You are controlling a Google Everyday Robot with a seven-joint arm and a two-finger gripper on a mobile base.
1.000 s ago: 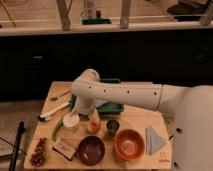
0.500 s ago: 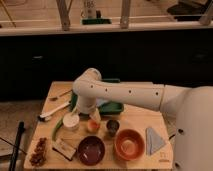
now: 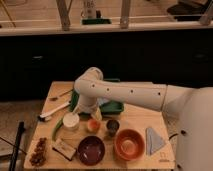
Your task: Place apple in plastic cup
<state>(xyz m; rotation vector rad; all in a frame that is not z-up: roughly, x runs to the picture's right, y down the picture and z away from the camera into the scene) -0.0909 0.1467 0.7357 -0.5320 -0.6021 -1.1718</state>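
The apple (image 3: 93, 124) is a small red-orange ball near the middle of the wooden table (image 3: 57, 95). A pale rim hugs it, which looks like the small plastic cup (image 3: 87, 127); the apple seems to sit in the cup's mouth, but I cannot tell how deep. My gripper (image 3: 93, 115) hangs from the white arm straight above the apple, very close to it. It does not touch the apple.
A white round container (image 3: 71, 120) stands left of the apple and a shiny metal cup (image 3: 112, 126) right of it. A dark bowl (image 3: 91, 149) and an orange bowl (image 3: 130, 144) stand in front. A green tray (image 3: 111, 106) is behind, a grey cloth (image 3: 154, 140) at right, snacks (image 3: 39, 151) at front left.
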